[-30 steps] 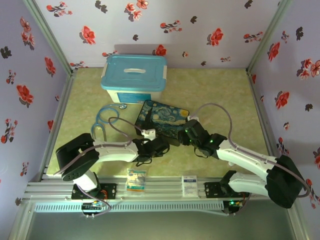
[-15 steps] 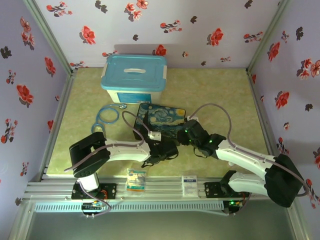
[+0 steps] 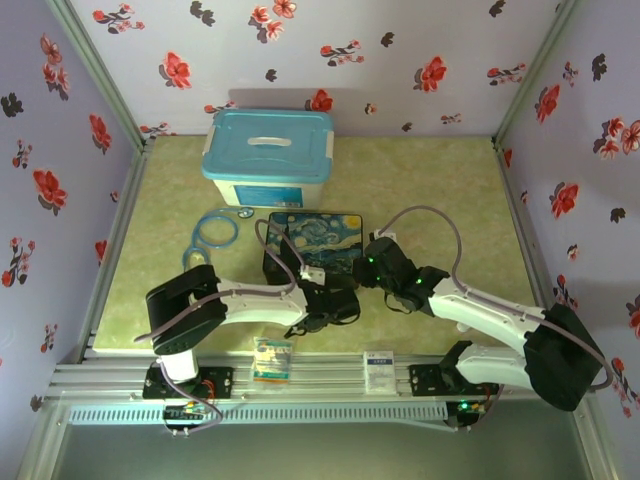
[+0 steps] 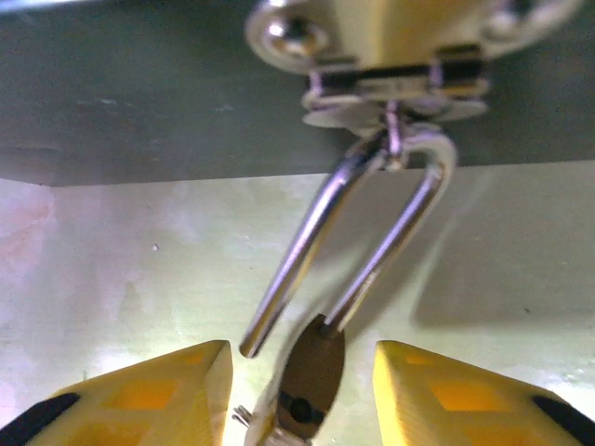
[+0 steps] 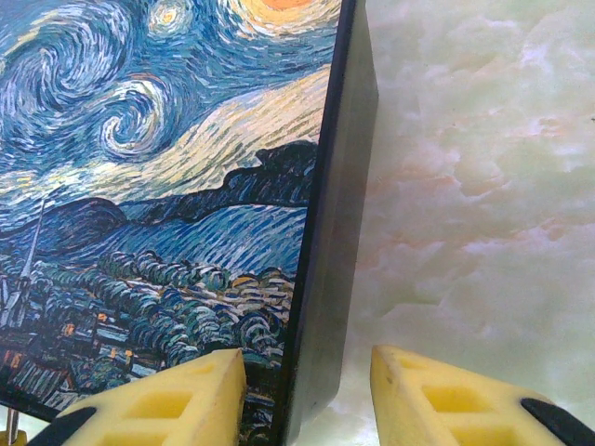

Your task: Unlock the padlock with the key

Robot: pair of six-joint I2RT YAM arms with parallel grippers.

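Brass padlock (image 4: pixel 311 381) hangs by its shackle (image 4: pixel 307 251) from the hasp (image 4: pixel 395 79) on the near side of the Starry Night box (image 3: pixel 318 240). One shackle leg sits free, so it reads as unlocked. Your left tool (image 4: pixel 299 358) has just spread, fingers (image 4: pixel 158 390) flanking the body, not gripping. Your right tool (image 5: pixel 307 367) straddles the box edge; clamped or not, you cannot tell. Behind, blue tubing loop (image 3: pixel 214 231) and teal-lidded bin (image 3: pixel 268 152) lie out of the way.

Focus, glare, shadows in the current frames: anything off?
Left wrist: hasp at top out of focus, bright glare along the padlock shackle. Right wrist: painted box print crisp, no glare. Top external: even light, blue bin throws a dark shadow on the back wall.
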